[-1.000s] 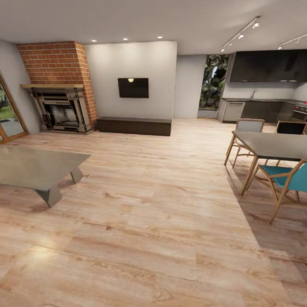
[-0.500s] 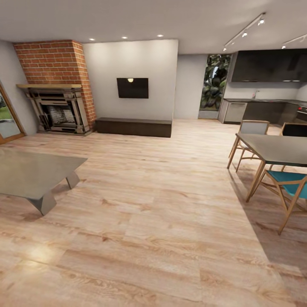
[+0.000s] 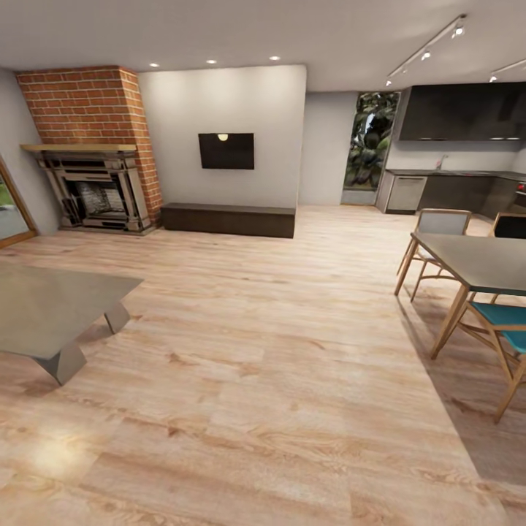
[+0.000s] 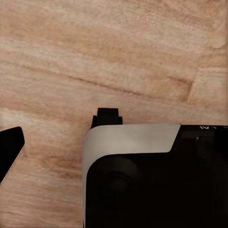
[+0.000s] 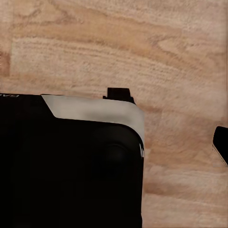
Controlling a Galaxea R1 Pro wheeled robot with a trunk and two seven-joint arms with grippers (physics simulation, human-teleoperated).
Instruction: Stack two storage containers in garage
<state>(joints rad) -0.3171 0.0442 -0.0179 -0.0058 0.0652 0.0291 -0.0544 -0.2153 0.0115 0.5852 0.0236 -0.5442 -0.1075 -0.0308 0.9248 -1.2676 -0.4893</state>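
Grippers: both wrist views look down past black-and-white robot housing at planks; finger state cannot be told.
Room: living room, light wood plank floor.
Left: low grey angular coffee table.
Right: dark dining table, teal-seated wooden chair.
Back: brick-topped dark fireplace, black wall television.

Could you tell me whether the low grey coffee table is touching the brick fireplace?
Apart. The head view shows bare wood floor between the coffee table and the fireplace.
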